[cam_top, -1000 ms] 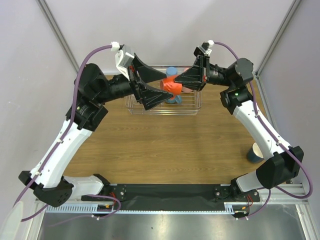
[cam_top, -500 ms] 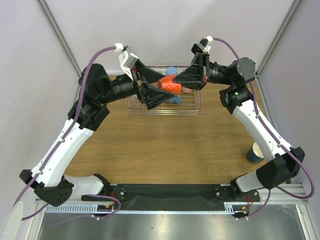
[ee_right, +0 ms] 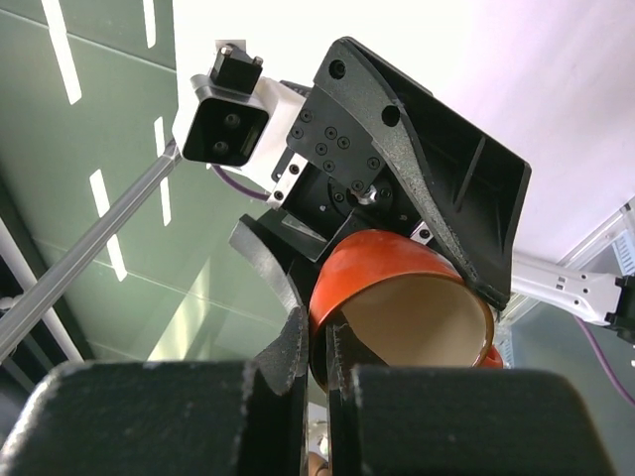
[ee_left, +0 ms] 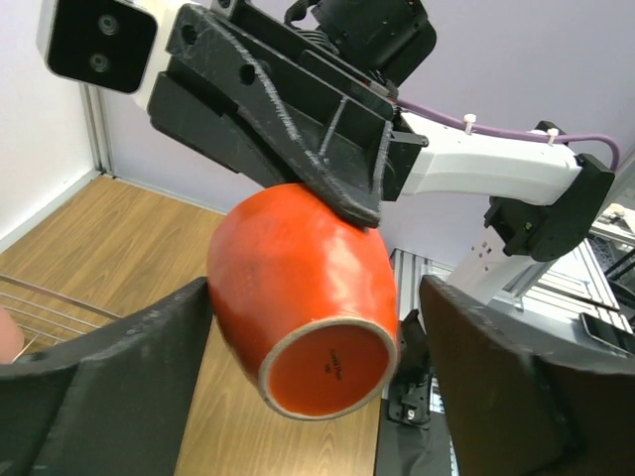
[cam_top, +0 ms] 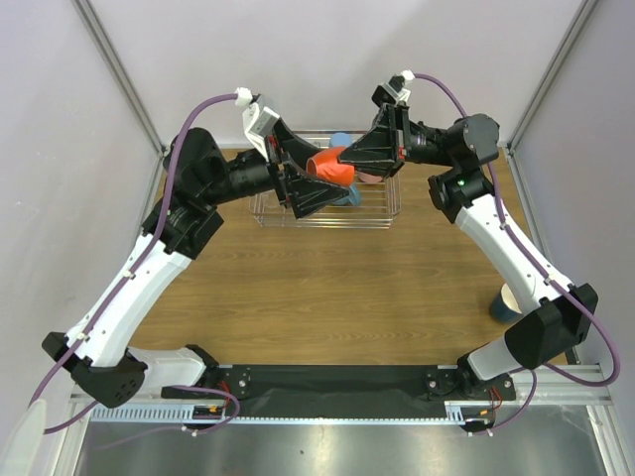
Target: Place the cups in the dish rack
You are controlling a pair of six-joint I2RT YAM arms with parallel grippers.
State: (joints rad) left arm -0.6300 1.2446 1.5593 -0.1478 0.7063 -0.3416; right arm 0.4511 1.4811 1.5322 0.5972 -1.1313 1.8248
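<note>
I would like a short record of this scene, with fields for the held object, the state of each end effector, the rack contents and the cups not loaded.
held object: orange cup, tilted, in the air over the dish rack
right end effector: shut on the cup's rim
left end effector: open, one finger on each side of the cup
in rack: light blue tumbler, partly hidden
not loaded: dark blue mug, upright near the right edge of the table
</note>
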